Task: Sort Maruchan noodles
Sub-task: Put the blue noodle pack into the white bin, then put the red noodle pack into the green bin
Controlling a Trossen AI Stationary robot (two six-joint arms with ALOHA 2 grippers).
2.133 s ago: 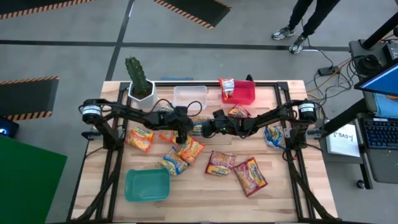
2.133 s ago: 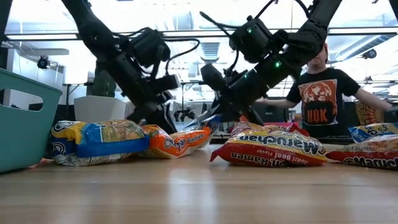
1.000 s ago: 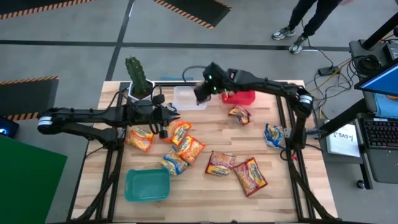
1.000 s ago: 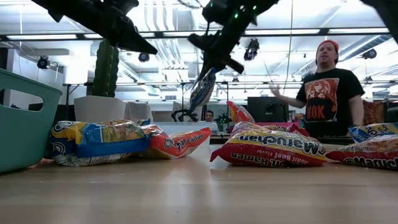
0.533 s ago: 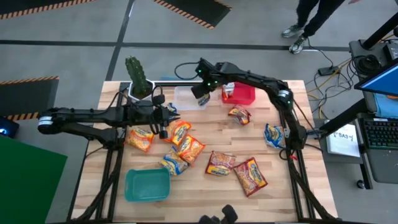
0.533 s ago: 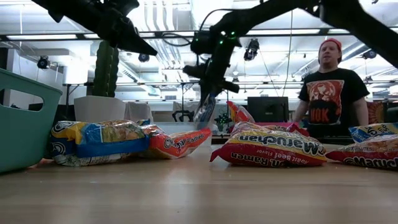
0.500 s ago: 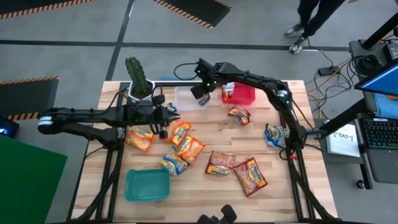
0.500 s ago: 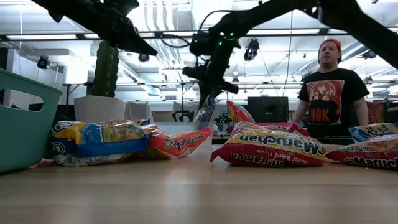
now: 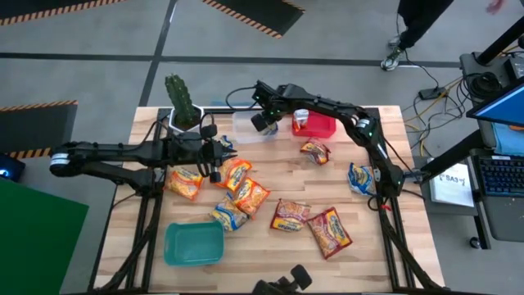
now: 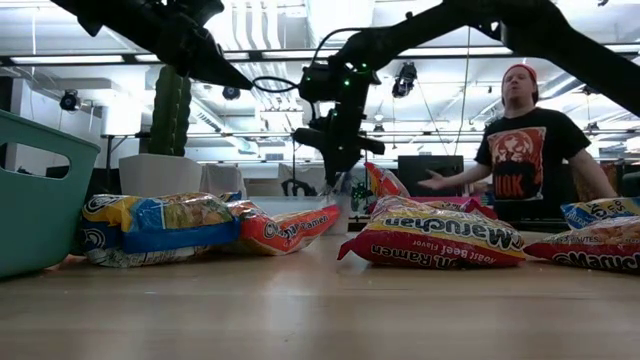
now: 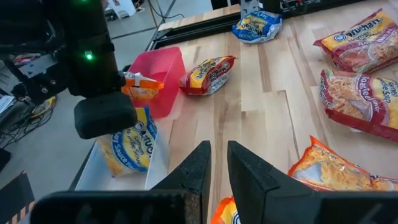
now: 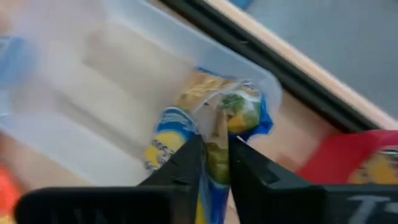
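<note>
A blue-white Maruchan noodles packet [image 12: 211,118] stands in the clear bin [image 9: 244,131] at the table's far edge, with my right gripper [image 12: 214,162] shut on its top. The red bin [image 9: 318,125] beside it holds a red-yellow packet [image 11: 142,87]. My left gripper [image 11: 216,158] hovers shut and empty above the orange packets [image 9: 237,174] left of centre. Several more packets lie flat on the wood: red ones [image 9: 289,215] toward the near edge, a blue one [image 9: 360,179] at the right. My right gripper pinches the blue-white packet's crimped top edge [image 12: 217,134] between its two fingers, coming steeply from above. The packet [image 11: 132,146] hangs upright below the fingers, its lower end down inside the clear bin.
A teal bin [image 9: 195,243] stands near the front left. A potted cactus [image 9: 183,105] stands at the far left, next to the clear bin. A person stands beyond the table's far right in the low view. Bare wood lies along the near edge.
My right gripper has risen slightly, moved toward the table's far edge to the clear bin and tipped steeper. The blue-white packet has come across with it from mid-table to standing inside the bin.
</note>
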